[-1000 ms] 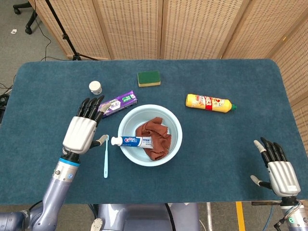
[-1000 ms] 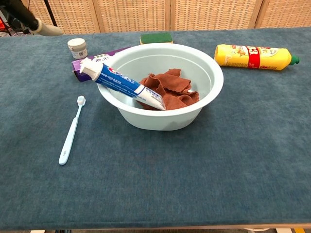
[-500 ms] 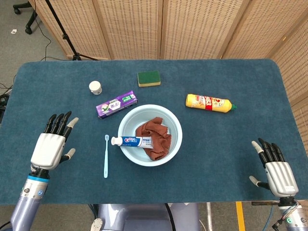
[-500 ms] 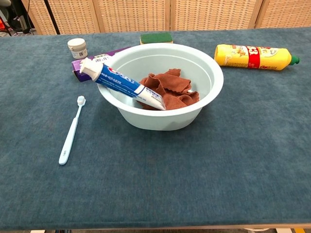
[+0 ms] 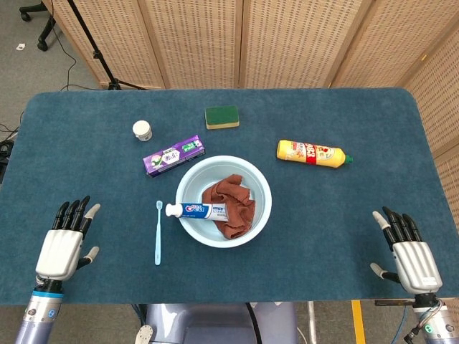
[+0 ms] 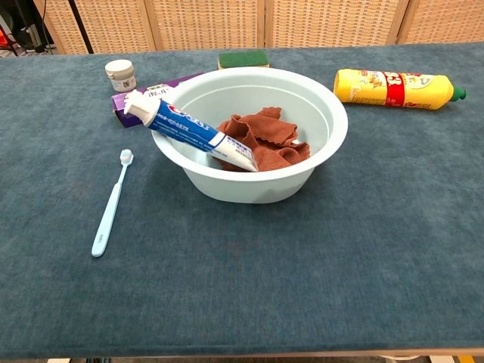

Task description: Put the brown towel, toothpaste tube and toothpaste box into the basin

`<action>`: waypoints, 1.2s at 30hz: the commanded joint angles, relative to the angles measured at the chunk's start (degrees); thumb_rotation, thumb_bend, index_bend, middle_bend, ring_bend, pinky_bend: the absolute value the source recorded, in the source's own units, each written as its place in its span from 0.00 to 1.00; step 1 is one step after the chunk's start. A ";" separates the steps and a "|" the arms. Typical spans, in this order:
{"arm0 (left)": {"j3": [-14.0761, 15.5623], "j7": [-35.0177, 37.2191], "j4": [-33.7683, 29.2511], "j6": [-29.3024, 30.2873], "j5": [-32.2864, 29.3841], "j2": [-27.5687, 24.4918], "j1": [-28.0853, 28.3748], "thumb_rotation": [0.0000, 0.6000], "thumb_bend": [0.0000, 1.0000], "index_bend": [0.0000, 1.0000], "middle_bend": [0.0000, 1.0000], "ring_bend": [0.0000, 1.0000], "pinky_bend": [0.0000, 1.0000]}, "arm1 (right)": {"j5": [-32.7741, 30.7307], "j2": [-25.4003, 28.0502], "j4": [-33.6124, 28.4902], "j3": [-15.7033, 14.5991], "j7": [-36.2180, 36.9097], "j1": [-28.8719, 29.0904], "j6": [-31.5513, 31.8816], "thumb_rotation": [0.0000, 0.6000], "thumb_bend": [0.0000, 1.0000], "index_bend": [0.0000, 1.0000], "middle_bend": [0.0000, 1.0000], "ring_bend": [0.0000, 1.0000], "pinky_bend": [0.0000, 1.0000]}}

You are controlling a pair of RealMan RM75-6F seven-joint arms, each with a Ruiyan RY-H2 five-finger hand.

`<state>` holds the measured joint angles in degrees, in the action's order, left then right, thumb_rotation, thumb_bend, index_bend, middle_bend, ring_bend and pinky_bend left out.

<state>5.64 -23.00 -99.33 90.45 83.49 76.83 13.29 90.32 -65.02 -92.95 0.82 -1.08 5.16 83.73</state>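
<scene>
The brown towel (image 5: 231, 204) lies crumpled inside the basin (image 5: 262, 188) at the middle of the head view, and the toothpaste tube (image 5: 197, 210) rests on it with its capped end propped over the basin's left rim. The toothpaste box (image 5: 173, 155), purple, lies flat on the table (image 5: 337, 222) just up and left of the basin, so by my reading it is the one item left to move. The left hand (image 5: 62, 245) sits in the lower left corner, holding nothing with its fingers spread; the right hand (image 5: 407, 252) in the lower right corner is likewise empty and spread. Both are well apart from the box. The left hand is the nearer one, so it likely makes the reach: come in across the box's narrow width, keep clear of the toothbrush (image 5: 158, 233) below it and the small white jar (image 5: 142, 130) above it, then lift high enough to pass the rim without knocking the overhanging tube. The chest view shows what the head view flattens: the basin's wall height and the tube's steep tilt. There the box is mostly hidden behind the tube and rim, so whether it touches the basin wall is hard to judge, and neither hand appears in it.
</scene>
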 commanded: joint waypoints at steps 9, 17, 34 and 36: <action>-1.01 4.54 3.81 -1.30 0.11 0.59 -2.03 1.00 0.22 0.09 0.00 0.00 0.00 | 0.31 -0.61 0.05 -0.33 -1.26 0.19 -0.50 1.00 0.10 0.00 0.00 0.00 0.00; -1.95 4.11 4.26 -2.81 -0.17 1.14 -2.45 1.00 0.22 0.09 0.00 0.00 0.00 | 0.14 -0.54 -0.06 -0.33 -1.21 0.23 -0.68 1.00 0.10 0.00 0.00 0.00 0.00; -9.95 -0.32 -3.32 -12.55 -7.66 -2.61 3.34 1.00 0.23 0.10 0.00 0.00 0.00 | -0.20 -0.29 -0.27 -0.33 -0.98 0.30 -0.98 1.00 0.10 0.00 0.00 0.00 0.00; -11.67 -1.51 -4.69 -14.18 -9.75 -3.28 4.76 1.00 0.23 0.10 0.00 0.00 0.00 | -0.30 -0.21 -0.26 -0.28 -0.79 0.30 -1.01 1.00 0.10 0.00 0.00 0.00 0.00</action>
<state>-4.12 -23.06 -102.36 78.12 75.84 74.55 16.36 90.04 -65.25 -93.22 0.53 -1.88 5.46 82.73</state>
